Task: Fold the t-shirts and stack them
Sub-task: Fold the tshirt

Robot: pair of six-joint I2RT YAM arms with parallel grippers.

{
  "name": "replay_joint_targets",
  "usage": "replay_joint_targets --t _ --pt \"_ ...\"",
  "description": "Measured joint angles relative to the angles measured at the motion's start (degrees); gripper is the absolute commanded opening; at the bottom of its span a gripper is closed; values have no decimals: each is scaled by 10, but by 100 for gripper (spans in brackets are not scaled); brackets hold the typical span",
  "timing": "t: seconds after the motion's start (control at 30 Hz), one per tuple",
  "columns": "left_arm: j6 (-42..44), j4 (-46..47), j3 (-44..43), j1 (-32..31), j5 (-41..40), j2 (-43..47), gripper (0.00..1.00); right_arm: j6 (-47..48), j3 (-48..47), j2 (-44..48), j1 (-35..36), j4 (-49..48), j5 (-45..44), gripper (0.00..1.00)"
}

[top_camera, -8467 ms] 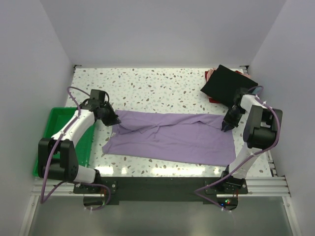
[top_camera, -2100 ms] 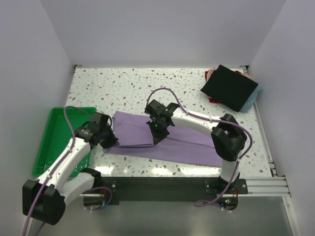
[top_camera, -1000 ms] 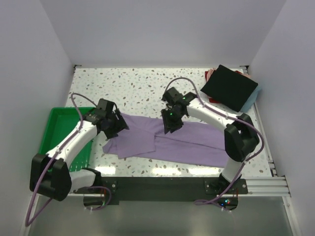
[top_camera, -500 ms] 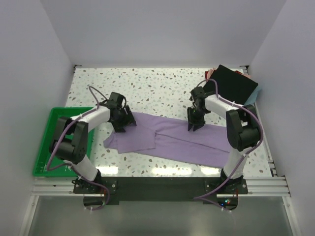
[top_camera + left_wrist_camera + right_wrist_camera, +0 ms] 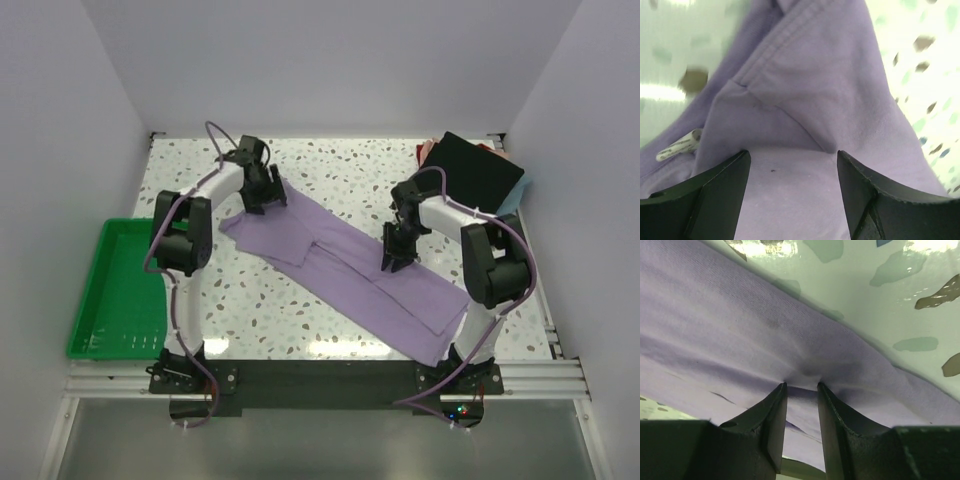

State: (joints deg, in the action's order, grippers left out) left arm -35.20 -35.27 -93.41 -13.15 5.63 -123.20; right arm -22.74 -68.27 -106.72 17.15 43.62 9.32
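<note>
Big lavender t-shirt (image 5: 340,265) lies flat, stretched diagonally from upper left to lower right. left gripper (image 5: 268,196) sits on its upper-left end, jaws wide. right gripper (image 5: 392,258) jaws narrow, pinching cloth mid-shirt. Speckled worktop (image 5: 330,165), white walls; green tray (image 5: 110,290) far left, folded tees (image 5: 468,180) upper right.

From above and behind the arms (image 5: 185,235) you look down on the whole table (image 5: 340,170), near edge at the bottom. Your wrist cameras hang very close over the purple t-shirt (image 5: 345,265), looking past their fingers (image 5: 710,195): left at its far-left end, right mid-length. All views share that shirt.
</note>
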Motion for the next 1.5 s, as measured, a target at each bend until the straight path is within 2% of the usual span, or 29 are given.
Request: replay_joint_targets --t 0.23,0.3,0.4,0.57,0.7,0.9,1.07,1.2,1.3,1.5 --pt "29 -38 -236 5 7 -145 76 -48 4 1 6 -6 21 35" --pt "35 -37 -283 5 12 -175 76 -62 4 0 15 -10 22 35" --pt "42 -14 -311 7 27 -195 78 -82 -2 -4 33 -11 21 35" --pt "49 62 -311 9 63 -208 85 -115 -14 -9 61 -6 9 35" --pt "50 122 -311 9 77 -218 88 -125 -39 -8 73 33 -12 37" --pt "49 150 -301 6 78 -211 88 -122 -64 49 81 65 -28 37" --pt "42 146 -193 0 63 -132 88 -124 10 121 104 49 -28 36" --pt "28 149 -95 -4 52 -59 89 -138 92 128 132 26 -24 36" --pt "17 153 -45 -4 56 -39 89 -151 134 128 141 7 -23 36" --pt "13 174 -35 -3 64 -50 89 -181 154 125 159 -28 -23 36"
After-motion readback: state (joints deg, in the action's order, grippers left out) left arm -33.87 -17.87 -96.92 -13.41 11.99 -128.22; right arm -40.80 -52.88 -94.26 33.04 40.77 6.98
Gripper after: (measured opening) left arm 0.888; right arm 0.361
